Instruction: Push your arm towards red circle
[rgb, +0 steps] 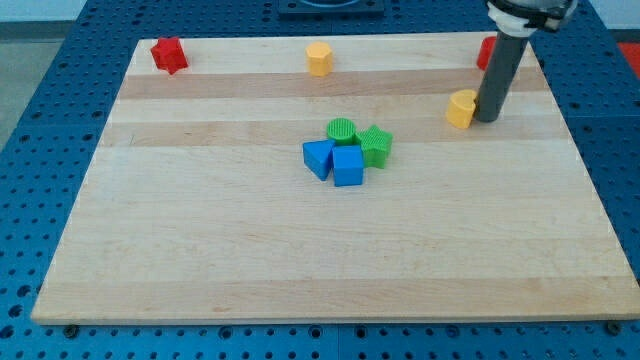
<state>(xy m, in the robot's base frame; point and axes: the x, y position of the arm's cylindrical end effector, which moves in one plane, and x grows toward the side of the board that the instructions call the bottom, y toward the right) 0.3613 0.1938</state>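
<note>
The red circle (485, 52) is at the view's top right of the board, partly hidden behind my rod; its left part shows. My tip (487, 119) rests on the board just below it, touching or nearly touching the right side of a yellow block (461, 108). The rod rises from the tip toward the view's top.
A red star (168, 55) sits at the top left and a yellow hexagon (319, 59) at the top middle. In the centre a green circle (341, 131), a green star (375, 146), a blue block (318, 158) and a blue cube (348, 166) cluster together on the wooden board (200, 240).
</note>
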